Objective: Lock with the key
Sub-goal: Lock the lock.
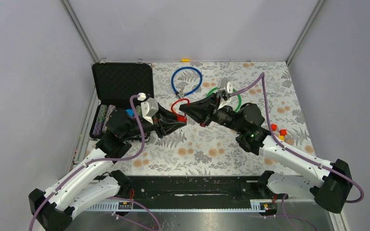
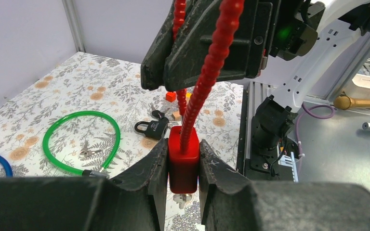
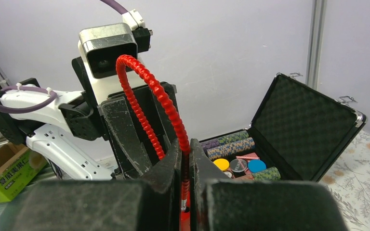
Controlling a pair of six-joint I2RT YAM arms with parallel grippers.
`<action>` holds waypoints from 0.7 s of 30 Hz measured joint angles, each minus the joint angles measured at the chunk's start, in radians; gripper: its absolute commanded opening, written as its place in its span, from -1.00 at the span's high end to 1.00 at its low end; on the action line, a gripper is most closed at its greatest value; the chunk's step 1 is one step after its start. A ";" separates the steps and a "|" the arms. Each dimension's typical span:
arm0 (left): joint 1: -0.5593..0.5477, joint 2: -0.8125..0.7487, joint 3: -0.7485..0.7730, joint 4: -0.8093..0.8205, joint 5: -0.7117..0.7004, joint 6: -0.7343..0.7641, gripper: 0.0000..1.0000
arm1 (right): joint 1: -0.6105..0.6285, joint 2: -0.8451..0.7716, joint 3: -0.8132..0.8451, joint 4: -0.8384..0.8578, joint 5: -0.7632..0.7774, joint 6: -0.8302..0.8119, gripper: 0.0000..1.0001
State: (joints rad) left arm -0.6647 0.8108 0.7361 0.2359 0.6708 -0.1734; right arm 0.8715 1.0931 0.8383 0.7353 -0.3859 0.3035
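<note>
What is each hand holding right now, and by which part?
Both hold the red ribbed cable lock: left hand clamps its block body, right hand pinches its cable.

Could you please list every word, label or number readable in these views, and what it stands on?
No text can be quoted.
Green cardboard box: white printed characters, too blurred to read.
Small black padlock: any marking too small to read.
Round poker chips: faces too small to read.
</note>
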 measured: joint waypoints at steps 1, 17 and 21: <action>0.000 -0.003 -0.005 0.002 -0.007 -0.002 1.00 | 0.000 0.000 0.000 -0.004 0.002 -0.008 1.00; 0.003 -0.036 -0.041 0.027 -0.036 -0.027 1.00 | 0.040 0.017 0.021 -0.023 0.011 -0.081 1.00; 0.003 -0.035 -0.041 0.028 -0.037 -0.035 1.00 | 0.050 0.021 0.026 -0.026 0.019 -0.092 1.00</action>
State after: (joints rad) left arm -0.6617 0.7753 0.6949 0.2642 0.6338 -0.2081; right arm 0.9215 1.1145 0.8646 0.7090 -0.3664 0.2119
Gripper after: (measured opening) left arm 0.233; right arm 0.049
